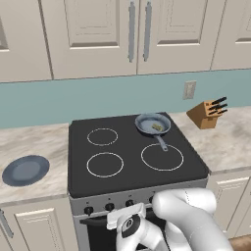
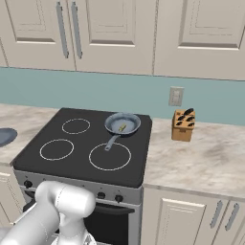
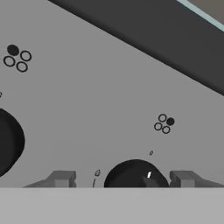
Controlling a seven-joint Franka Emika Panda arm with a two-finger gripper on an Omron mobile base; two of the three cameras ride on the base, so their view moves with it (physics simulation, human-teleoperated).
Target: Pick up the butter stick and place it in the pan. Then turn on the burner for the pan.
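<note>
The grey-blue pan sits at the back right of the black stovetop, its dark handle pointing toward the front. The pale yellow butter stick lies inside it. The burner is under the pan and mostly covered. My gripper is low at the stove's front panel. It is open, with its fingertips on either side of a black knob. A second knob is further left.
A wooden knife block stands on the counter to the right of the stove. A dark-blue plate lies on the left counter. Three white-outlined rings mark the other zones. Wall cabinets hang above.
</note>
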